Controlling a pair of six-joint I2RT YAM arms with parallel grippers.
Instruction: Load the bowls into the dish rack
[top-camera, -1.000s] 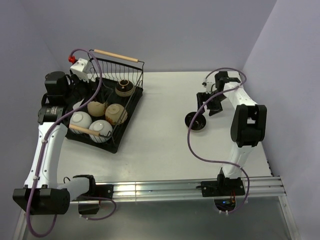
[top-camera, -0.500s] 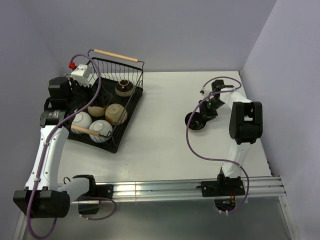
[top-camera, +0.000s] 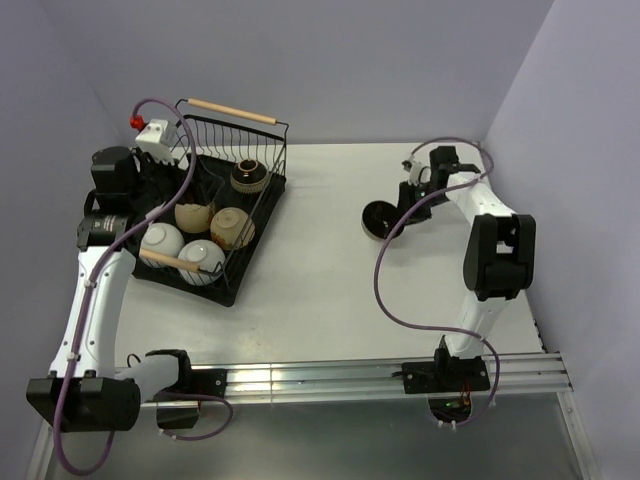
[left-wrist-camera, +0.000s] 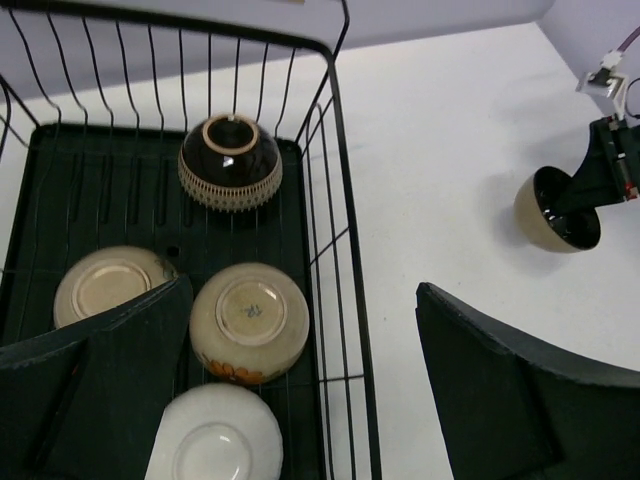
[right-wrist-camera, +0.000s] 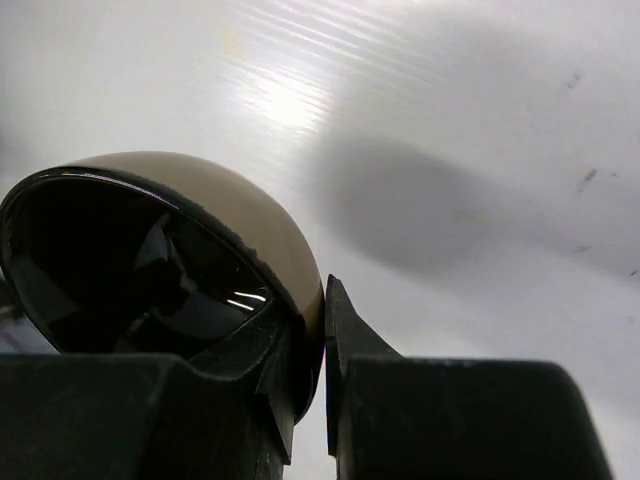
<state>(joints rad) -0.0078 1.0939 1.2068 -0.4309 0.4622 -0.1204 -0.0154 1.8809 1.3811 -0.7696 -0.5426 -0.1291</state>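
Fingers (right-wrist-camera: 350, 350) of the right gripper (right-wrist-camera: 322, 335) clamp the black bowl's (right-wrist-camera: 130, 260) rim; grip firmly, lift clear, carry left to the dish rack (left-wrist-camera: 110, 190).

White table (top-camera: 330, 280) (faintly scuffed, it seems) between lilac walls (top-camera: 350, 60).

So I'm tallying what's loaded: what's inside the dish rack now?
Five upside-down bowls sit in the dish rack: a brown bowl, two cream bowls, two white bowls. The near wooden handle crosses the white ones; what lies beneath any bowl is hidden.
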